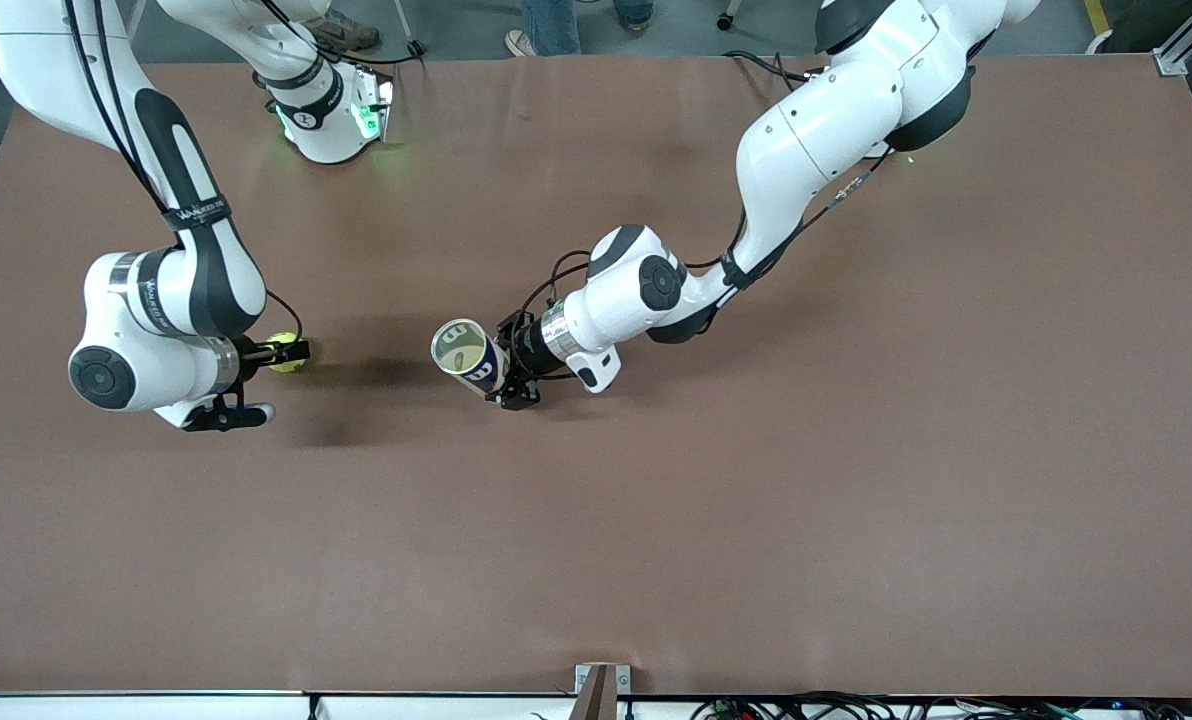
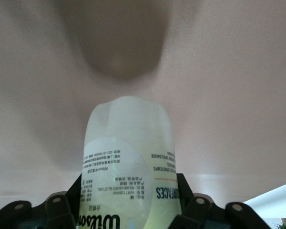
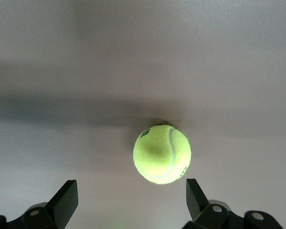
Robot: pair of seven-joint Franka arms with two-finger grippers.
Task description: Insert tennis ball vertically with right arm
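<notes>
Right gripper (image 3: pixel 128 200) is held wide open short of the tennis ball (image 3: pixel 162 154) — not touching it. Left gripper (image 1: pixel 512 372) is clamped on the ball can (image 1: pixel 468 354) — mid-table (image 1: pixel 856 480).

A robotics lab: two bench-mounted arms, brown table (image 1: pixel 856 500), trailing cables (image 1: pixel 856 708).

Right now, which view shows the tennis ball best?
The right wrist view: the whole tennis ball lies on the brown table, seam visible, apart from and ahead of the right gripper, whose fingers are open. The front view shows it small and partly covered by that gripper. The left wrist view shows only the can.
</notes>
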